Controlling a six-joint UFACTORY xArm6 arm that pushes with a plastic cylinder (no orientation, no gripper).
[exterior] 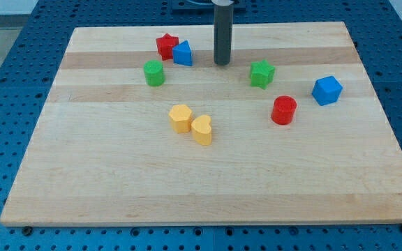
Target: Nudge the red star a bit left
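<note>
The red star (165, 45) sits near the view's top, left of centre, on the wooden board (117, 181). A blue block (183, 54) touches its right side. My tip (221, 63) stands on the board to the right of the blue block, with a gap between them. The dark rod rises straight up out of the view's top.
A green block (154, 72) lies below the red star. A green star (262, 73) lies right of my tip. A red cylinder (283, 110) and a blue cube (326, 90) are at the right. A yellow hexagon (180, 118) and yellow heart (202, 130) touch near the centre.
</note>
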